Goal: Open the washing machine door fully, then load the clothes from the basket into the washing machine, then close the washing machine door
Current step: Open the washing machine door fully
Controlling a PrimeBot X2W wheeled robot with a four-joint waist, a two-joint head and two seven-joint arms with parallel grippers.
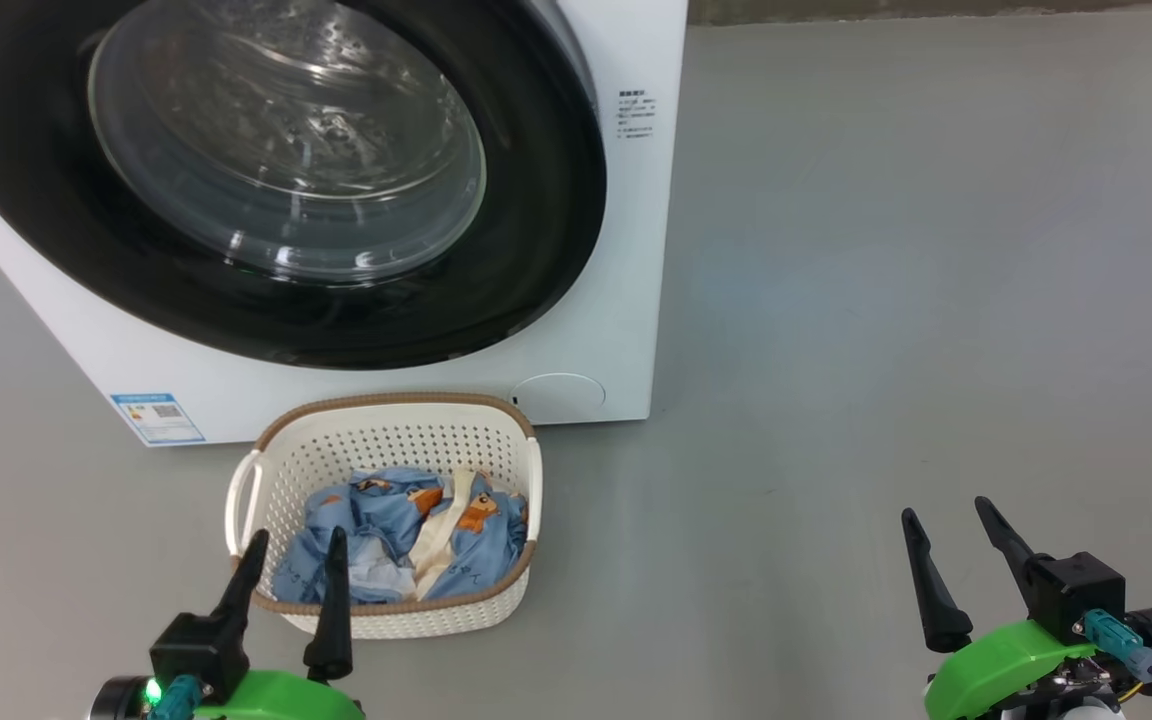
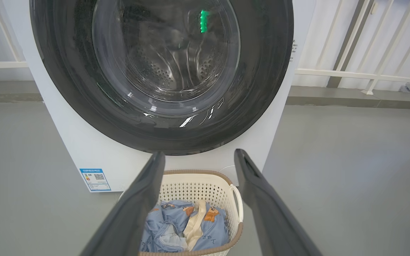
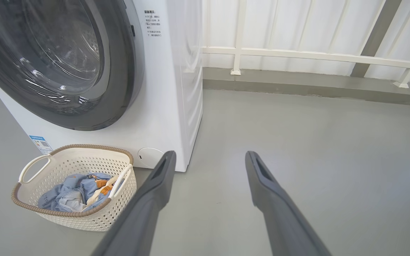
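The door was slightly ajar, with its black ring standing off the white washer on the right side. The basket stood on the floor just before the washer's lower edge, under the door. The clothes lay inside it, below the brown rim. The left end effector was at the basket's near edge, fingers spread wide, holding nothing. The right end effector was also wide open and empty, well apart to the right, above bare grey floor that ran free to the railing.
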